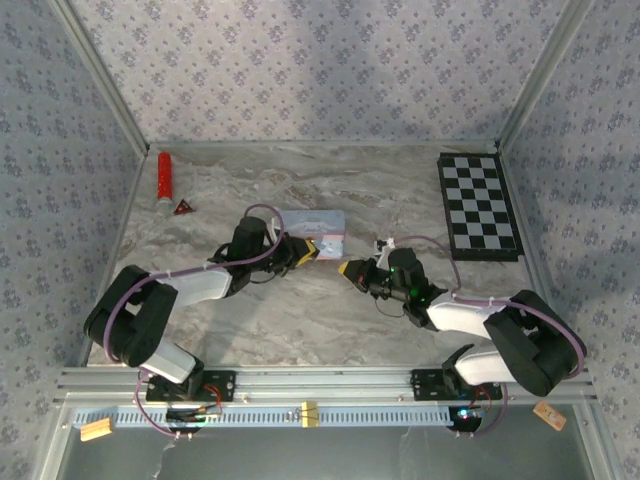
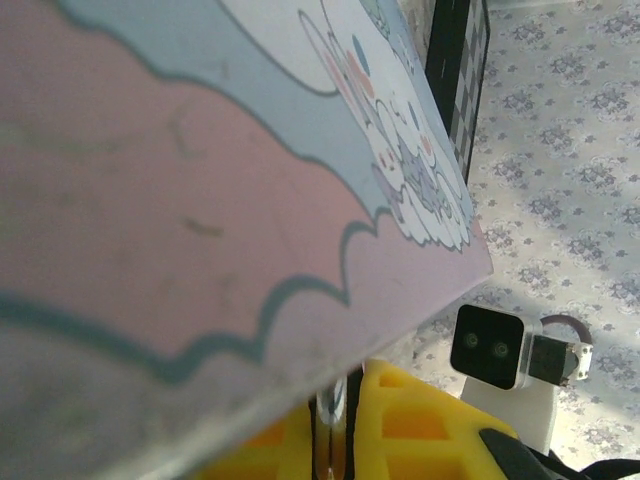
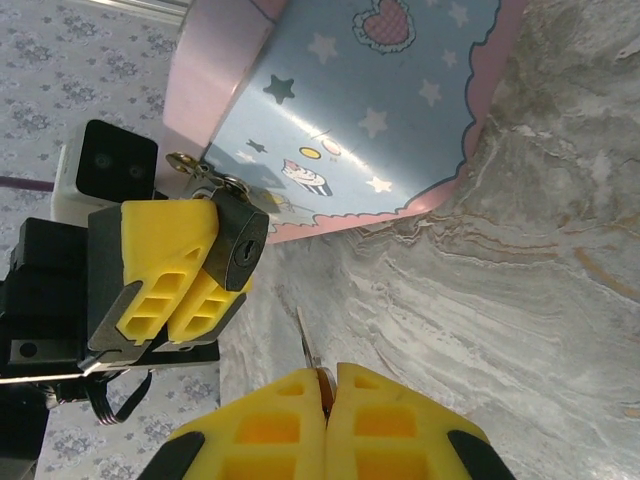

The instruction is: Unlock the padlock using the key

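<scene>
My left gripper [image 3: 212, 268] is shut on the small black padlock [image 3: 240, 248], held well above the table with its keyhole facing the right wrist camera and its metal shackle against the pastel tin [image 3: 340, 100]. In the left wrist view a metal part of the padlock [image 2: 340, 425] shows between the yellow fingers [image 2: 420, 420] under the tin's edge. My right gripper [image 3: 326, 378] is shut on the key [image 3: 305, 343], whose thin blade sticks out toward the padlock, a short gap from the keyhole. From above, the left gripper [image 1: 306, 250] and the right gripper [image 1: 350, 268] face each other at mid-table.
The pastel cartoon tin [image 1: 316, 229] lies just behind the left gripper. A checkerboard [image 1: 480, 205] lies at the back right. A red cylinder [image 1: 163, 175] and a small red triangle [image 1: 183, 207] sit at the back left. Patterned walls enclose the marbled table [image 1: 300, 330].
</scene>
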Action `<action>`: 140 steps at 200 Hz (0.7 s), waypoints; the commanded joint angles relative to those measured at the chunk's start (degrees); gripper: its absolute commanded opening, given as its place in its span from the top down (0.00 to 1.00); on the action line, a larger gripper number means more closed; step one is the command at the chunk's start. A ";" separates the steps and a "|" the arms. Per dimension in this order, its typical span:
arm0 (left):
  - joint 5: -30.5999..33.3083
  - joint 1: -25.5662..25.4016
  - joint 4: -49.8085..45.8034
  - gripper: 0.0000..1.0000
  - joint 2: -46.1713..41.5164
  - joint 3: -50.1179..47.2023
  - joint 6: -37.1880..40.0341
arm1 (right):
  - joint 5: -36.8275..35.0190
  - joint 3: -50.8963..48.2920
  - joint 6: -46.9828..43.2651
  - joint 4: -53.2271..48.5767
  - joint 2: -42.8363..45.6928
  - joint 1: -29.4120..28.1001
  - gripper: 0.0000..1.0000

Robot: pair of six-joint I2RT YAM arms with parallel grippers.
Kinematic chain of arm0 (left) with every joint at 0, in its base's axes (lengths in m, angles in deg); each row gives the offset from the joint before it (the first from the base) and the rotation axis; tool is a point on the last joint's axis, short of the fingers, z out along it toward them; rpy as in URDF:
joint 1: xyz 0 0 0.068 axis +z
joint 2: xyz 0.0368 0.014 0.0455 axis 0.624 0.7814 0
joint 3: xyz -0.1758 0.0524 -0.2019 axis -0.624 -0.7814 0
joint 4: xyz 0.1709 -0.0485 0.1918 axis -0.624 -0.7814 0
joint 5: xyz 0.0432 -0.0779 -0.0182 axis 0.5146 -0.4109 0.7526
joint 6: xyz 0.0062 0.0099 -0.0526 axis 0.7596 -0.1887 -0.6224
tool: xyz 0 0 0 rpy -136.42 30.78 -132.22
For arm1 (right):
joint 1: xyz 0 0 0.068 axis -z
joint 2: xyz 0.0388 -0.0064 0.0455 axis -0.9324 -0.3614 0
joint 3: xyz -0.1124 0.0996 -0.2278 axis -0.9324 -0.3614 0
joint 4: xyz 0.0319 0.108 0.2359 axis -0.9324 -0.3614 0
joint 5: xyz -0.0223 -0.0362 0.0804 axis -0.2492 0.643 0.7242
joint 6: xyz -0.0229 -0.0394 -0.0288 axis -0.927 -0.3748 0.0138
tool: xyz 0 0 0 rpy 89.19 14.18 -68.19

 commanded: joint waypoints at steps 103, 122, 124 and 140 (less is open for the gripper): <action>-3.55 0.35 9.95 1.00 -3.49 -1.07 -7.30 | 5.17 2.75 2.35 15.06 -6.73 0.41 1.00; -3.37 0.39 9.78 1.00 -3.96 -1.42 -7.29 | 5.28 2.56 2.72 15.81 -7.30 0.72 1.00; -3.37 0.36 9.82 1.00 -3.98 -1.47 -7.29 | 5.28 2.56 2.82 15.90 -7.37 0.76 1.00; -3.38 0.37 9.82 1.00 -4.02 -1.79 -7.29 | 5.84 2.59 3.43 17.45 -8.20 1.14 1.00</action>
